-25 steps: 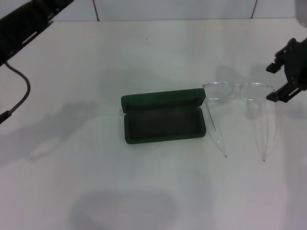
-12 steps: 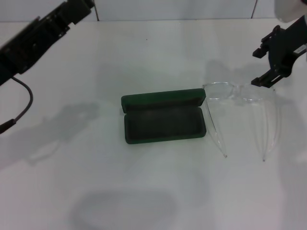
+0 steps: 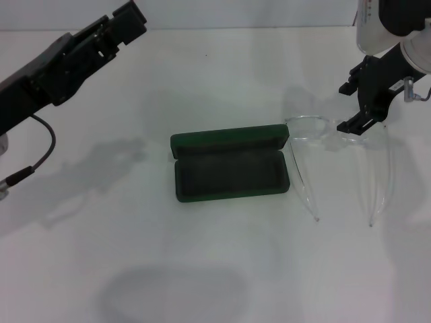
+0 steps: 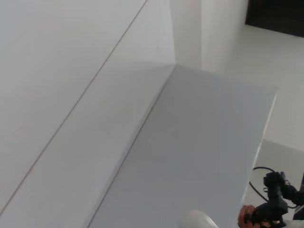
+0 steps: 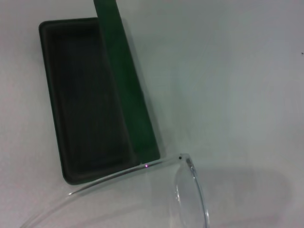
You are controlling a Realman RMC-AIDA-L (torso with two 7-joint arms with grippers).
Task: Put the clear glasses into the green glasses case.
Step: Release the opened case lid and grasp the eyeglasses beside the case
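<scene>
White surface (image 3: 215,269) carries everything, with a pale wall behind it. Green glasses case (image 3: 229,163) lies open mid-surface, lid tipped back, dark interior up and holding nothing. Clear glasses (image 3: 337,158) sit unfolded on the surface just beside the case's right end, front toward the wall, arms pointing to the robot; in the right wrist view one arm (image 5: 118,173) runs past the case's (image 5: 90,95) short end. Right gripper (image 3: 360,101) hangs over the glasses' front, at the right lens, fingers spread wide and holding nothing; whether it touches the frame is unclear. Left gripper (image 3: 128,20) is raised far off from the case, well apart from both things; its opening can't be judged.
</scene>
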